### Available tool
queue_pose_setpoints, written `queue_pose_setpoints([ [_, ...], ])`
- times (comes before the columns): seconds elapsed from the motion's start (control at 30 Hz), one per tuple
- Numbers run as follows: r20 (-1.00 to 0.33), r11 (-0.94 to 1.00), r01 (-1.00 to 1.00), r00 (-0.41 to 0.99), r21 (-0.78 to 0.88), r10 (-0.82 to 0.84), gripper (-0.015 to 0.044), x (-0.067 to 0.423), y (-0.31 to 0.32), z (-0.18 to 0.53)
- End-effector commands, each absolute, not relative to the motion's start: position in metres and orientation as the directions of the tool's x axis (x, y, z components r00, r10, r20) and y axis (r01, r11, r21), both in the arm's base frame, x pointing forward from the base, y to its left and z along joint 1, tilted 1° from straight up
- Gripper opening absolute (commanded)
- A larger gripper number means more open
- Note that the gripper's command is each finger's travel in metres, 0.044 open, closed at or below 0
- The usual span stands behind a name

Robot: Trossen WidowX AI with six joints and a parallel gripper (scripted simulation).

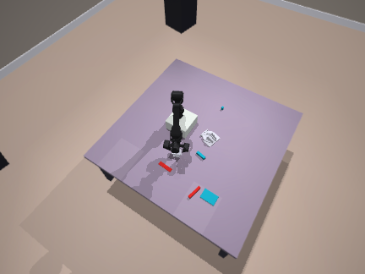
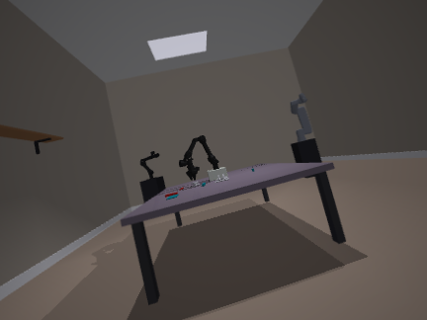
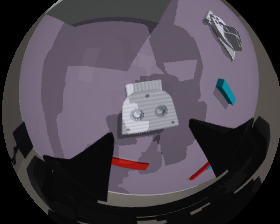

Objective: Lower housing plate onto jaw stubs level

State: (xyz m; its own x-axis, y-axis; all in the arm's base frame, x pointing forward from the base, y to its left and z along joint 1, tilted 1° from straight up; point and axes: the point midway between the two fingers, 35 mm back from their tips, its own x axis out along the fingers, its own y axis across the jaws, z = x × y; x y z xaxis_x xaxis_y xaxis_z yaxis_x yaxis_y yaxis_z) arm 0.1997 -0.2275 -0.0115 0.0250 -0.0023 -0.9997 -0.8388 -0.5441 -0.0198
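A light grey, ribbed, D-shaped plate with two round holes, seemingly the housing plate, lies on the table below my gripper. My gripper is open and empty, its fingers apart on either side of the plate's near edge in the wrist view. The height gap between fingertips and plate is hard to tell. A white and grey assembly, seemingly the base with the two jaws, sits apart, to the right of the gripper in the top view. Its pins and stubs are too small to make out.
A white box stands by the arm's base. A cyan block lies between assembly and plate. One red bar lies near the gripper; another red bar lies beside a cyan slab.
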Motion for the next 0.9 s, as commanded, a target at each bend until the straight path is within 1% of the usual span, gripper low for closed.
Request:
queue_pose_setpoints([
  [0.0,-1.000,-0.548,-0.836,0.021,-0.021,0.007,0.0440,0.198,-0.225,-0.021],
  [0.87,-1.000,-0.548,-0.836,0.021,-0.021,0.007,0.0440,0.199,-0.225,-0.051],
])
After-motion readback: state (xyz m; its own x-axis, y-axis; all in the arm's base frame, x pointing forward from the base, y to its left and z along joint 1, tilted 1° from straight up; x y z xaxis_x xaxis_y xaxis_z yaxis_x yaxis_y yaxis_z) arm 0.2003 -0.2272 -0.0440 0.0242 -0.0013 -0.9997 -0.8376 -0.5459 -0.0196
